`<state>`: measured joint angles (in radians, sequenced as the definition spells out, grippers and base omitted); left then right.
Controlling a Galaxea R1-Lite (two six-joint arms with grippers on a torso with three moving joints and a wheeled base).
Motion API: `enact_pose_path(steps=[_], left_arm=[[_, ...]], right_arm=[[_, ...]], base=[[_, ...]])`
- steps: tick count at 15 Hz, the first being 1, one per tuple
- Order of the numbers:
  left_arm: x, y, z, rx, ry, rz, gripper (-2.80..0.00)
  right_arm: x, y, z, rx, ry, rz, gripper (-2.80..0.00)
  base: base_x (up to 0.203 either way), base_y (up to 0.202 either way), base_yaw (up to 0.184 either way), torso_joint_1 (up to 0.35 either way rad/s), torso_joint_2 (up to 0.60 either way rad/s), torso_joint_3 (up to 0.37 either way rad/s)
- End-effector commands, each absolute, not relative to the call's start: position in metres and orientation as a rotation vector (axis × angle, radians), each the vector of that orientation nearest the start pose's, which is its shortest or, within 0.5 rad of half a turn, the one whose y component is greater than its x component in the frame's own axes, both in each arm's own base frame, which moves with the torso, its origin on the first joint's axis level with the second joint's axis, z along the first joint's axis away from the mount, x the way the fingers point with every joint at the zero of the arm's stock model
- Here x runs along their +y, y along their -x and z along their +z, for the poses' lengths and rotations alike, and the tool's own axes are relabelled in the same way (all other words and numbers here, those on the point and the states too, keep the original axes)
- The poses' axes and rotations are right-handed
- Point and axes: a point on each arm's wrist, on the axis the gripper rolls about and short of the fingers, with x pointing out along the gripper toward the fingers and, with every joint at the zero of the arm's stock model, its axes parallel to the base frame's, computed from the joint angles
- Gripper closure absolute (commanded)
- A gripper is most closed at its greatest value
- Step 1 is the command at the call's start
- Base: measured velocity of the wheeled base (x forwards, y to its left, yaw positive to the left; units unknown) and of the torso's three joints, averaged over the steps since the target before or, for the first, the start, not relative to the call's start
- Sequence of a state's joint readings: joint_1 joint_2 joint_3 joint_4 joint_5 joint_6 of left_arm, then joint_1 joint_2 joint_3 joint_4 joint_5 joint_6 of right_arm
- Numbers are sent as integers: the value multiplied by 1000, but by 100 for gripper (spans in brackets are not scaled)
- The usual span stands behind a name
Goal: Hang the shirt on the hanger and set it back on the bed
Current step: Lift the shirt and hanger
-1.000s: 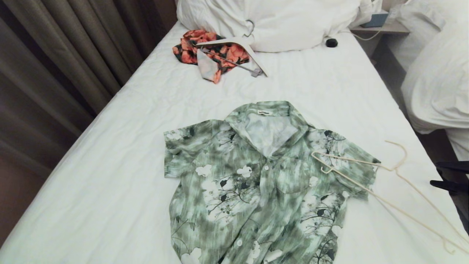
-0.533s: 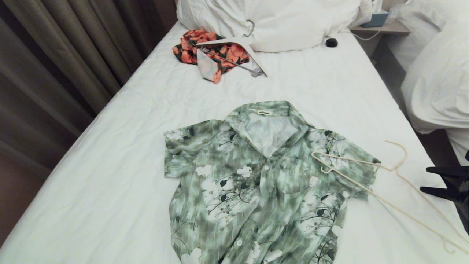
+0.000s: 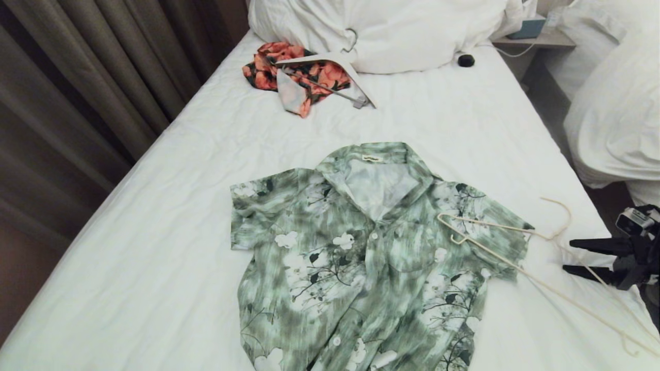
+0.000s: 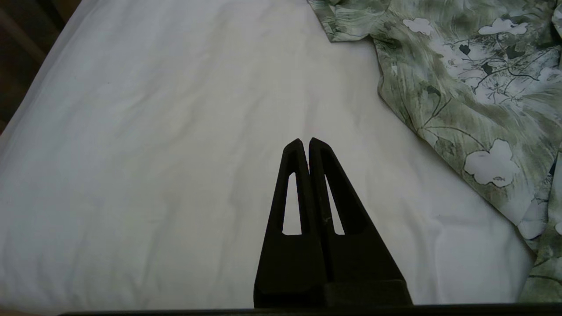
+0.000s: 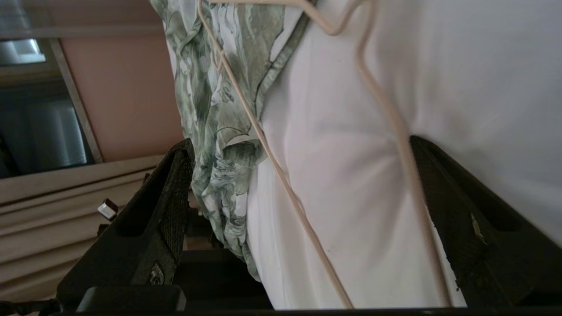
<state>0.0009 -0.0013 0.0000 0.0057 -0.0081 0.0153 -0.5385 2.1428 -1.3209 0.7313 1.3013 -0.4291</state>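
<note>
**Right gripper wide open beside the hanger on the bed**

Right gripper (image 3: 570, 254) reaches in from the bed's right edge with its two black fingers spread wide, holding nothing; in the right wrist view the hanger's thin frame runs through the gap between the fingers (image 5: 173, 193), and whether either pad touches it cannot be told. Most of that arm is cut off by the frame edge.

Largest is the bed (image 3: 170, 206), a smooth white sheet with faint creases and big white pillows (image 3: 392, 31) at its head. Brown curtains (image 3: 77, 87) hang along its left side; a second bed heaped with white duvet (image 3: 613, 113) stands to the right, with a bedside shelf (image 3: 536, 38) between the two heads.

On the sheet the shirt (image 3: 361, 257) lies flat, front up, collar toward the pillows; its lower hem is cut off by the bottom of the head view. Near the pillows sits an orange-red floral garment (image 3: 289, 69) with a wide white hanger (image 3: 335, 64) across it, and a small black round object (image 3: 466, 60), too small to identify.

Next, the hanger (image 3: 495, 252), cream and thin, lies with one end on the shirt's sleeve nearest the right gripper and its hook on bare sheet; its far corner is partly cut off at the lower right.

Left gripper (image 4: 306, 142) hovers over bare sheet beside the shirt, fingers pressed together and empty
</note>
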Motion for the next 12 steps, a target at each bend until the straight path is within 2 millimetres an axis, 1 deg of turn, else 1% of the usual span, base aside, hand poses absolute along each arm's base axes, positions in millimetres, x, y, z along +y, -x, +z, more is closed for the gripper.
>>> enact_pose_path(steps=[1, 6, 7, 12], left_arm=[[0, 23, 74, 8, -15, -6, 0], [0, 23, 75, 7, -15, -6, 0], [0, 23, 74, 8, -15, -6, 0], [0, 23, 74, 8, -15, -6, 0]], right_arm=[[-149, -304, 88, 790, -880, 778, -280], [-145, -309, 88, 784, -848, 793, -280], [-145, -309, 88, 784, -846, 795, 0], [-144, -308, 92, 778, -837, 797, 0]], base=[[0, 0, 0, 0, 0, 0], [0, 0, 0, 0, 0, 0], [0, 0, 0, 0, 0, 0], [0, 0, 0, 0, 0, 0]])
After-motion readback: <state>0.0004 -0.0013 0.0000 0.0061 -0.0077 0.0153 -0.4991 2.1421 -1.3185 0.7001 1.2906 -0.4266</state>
